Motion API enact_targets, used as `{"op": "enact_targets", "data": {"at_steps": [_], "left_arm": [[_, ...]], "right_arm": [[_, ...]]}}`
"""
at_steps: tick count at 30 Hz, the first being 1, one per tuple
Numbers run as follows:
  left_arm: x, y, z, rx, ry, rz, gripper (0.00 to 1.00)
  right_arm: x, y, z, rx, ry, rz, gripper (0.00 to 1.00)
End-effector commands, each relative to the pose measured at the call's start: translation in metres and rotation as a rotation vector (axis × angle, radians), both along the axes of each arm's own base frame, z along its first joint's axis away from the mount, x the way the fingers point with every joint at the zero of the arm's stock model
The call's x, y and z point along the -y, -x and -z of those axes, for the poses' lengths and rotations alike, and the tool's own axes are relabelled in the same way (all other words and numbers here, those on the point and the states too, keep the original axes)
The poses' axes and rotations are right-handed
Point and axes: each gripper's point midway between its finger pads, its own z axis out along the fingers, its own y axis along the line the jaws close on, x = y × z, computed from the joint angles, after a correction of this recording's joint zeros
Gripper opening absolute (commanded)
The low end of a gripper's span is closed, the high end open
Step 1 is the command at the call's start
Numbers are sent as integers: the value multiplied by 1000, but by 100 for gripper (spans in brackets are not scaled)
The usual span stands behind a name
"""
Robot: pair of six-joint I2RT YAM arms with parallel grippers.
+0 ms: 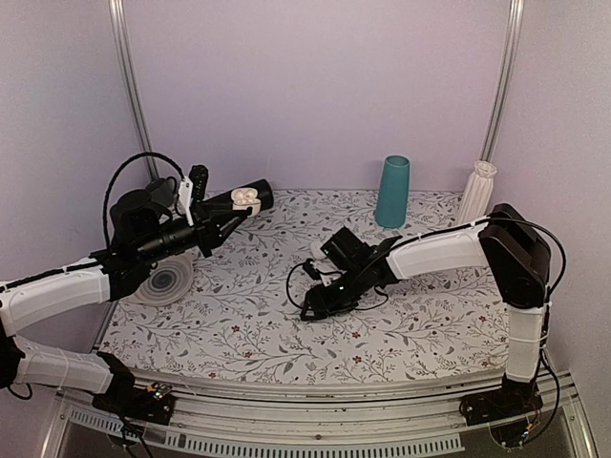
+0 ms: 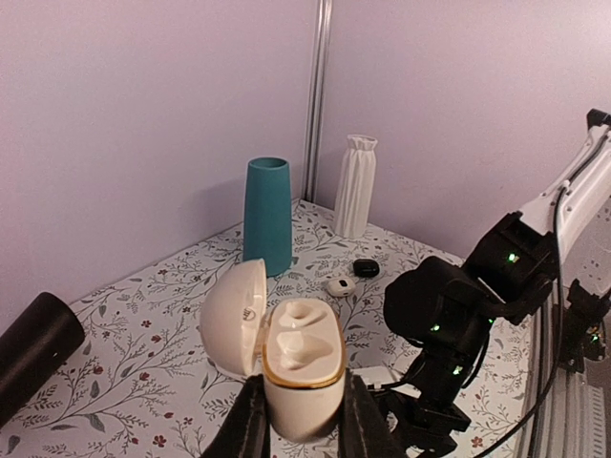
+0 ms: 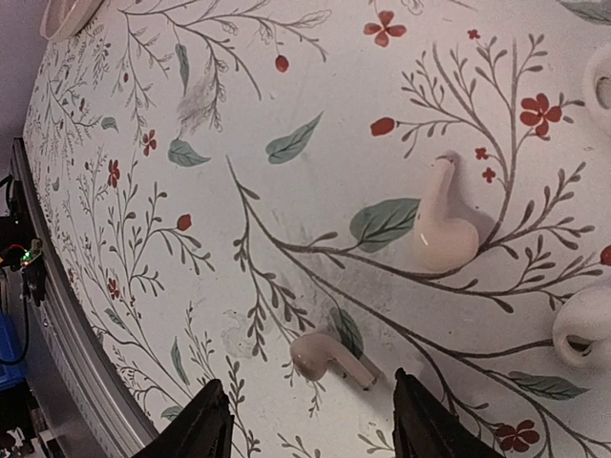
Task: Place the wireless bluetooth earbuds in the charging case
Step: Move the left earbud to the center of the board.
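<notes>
The white charging case (image 2: 301, 353) is held above the table with its lid swung open to the left. Both inner wells show with nothing in them. My left gripper (image 2: 301, 420) is shut on the case's lower body; in the top view the case (image 1: 246, 198) sits at the tip of that gripper (image 1: 232, 207), at the back left. Two white earbuds lie on the floral table: one (image 3: 334, 360) just ahead of my right gripper (image 3: 310, 425), between its fingers, the other (image 3: 442, 224) farther off. The right gripper (image 1: 320, 303) is open, low over mid-table, touching neither.
A teal cup (image 1: 392, 191) and a white ribbed vase (image 1: 476, 193) stand at the back right. A black cylinder (image 2: 33, 348) lies at the back left. A grey round disc (image 1: 164, 280) is under the left arm. Small black (image 2: 366, 268) and white (image 2: 341, 285) pieces lie near the cup.
</notes>
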Motion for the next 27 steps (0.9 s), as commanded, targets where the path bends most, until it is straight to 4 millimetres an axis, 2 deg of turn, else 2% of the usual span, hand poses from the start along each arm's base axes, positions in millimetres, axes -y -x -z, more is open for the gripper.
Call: {"op": "enact_targets", "data": {"at_steps": [1, 12, 16, 24, 27], "left_arm": [[-4, -2, -18, 46, 15, -9, 0], [-3, -2, -15, 38, 16, 0, 0], [-3, -1, -15, 40, 12, 0, 0], [-3, 1, -16, 47, 12, 5, 0], [-4, 2, -16, 50, 10, 3, 0]], "right_arm": [[-7, 5, 5, 4, -18, -37, 58], [-16, 32, 21, -45, -5, -105, 58], [-21, 38, 19, -58, -16, -117, 58], [-44, 57, 8, -93, -60, -156, 58], [-51, 54, 13, -93, -63, -151, 59]]}}
